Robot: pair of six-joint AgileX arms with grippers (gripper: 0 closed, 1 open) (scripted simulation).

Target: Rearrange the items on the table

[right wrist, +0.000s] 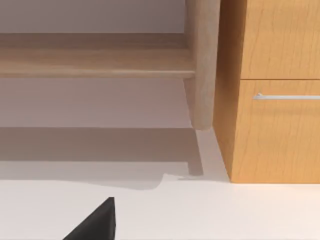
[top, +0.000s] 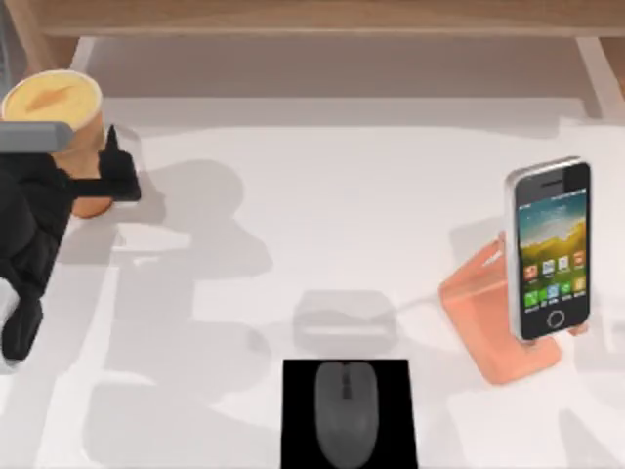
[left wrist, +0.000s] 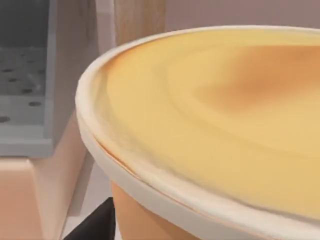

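One tapered orange cup (top: 68, 127) wears a yellow lid (left wrist: 220, 115).

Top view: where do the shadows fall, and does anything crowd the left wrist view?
Top view: soft grey shadows spread across the table, one beside the phone stand. Left wrist view: the cup looms close, its yellow lid shaded darker toward one side.

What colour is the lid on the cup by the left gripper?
Yellow, with a pale cream rim; the lid shows best in the left wrist view, atop the orange cup.
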